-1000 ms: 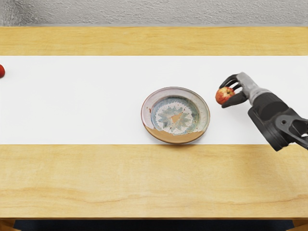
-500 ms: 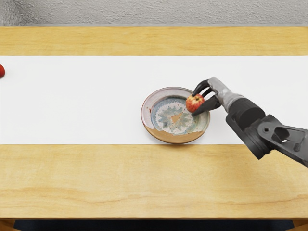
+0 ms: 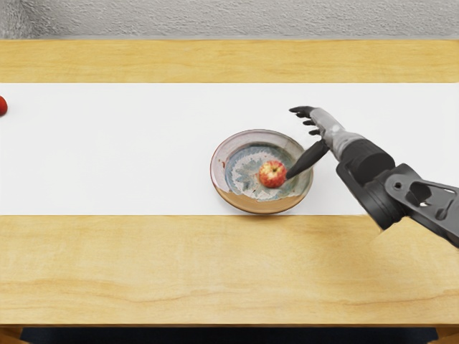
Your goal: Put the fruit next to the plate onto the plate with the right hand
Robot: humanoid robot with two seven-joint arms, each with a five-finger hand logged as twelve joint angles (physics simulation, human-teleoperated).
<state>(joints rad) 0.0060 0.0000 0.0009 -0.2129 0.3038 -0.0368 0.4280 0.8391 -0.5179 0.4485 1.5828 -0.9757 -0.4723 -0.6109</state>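
Note:
A small red and yellow apple (image 3: 272, 174) lies on the patterned ceramic plate (image 3: 222, 154), right of its middle. My right hand (image 3: 305, 136) hangs just above the plate's right rim, fingers spread open and holding nothing. Its thumb points down toward the apple, with its tip right at the apple's edge. The dark forearm runs off to the lower right edge.
A white runner (image 3: 107, 150) covers the middle strip of the wooden table (image 3: 179, 272). A second red fruit (image 3: 2, 106) peeks in at the far left edge. A grey wall borders the table's far side.
The right hand carried the apple leftward from beside the plate to over it, then let go. The apple now rests on the plate and the fingers have spread.

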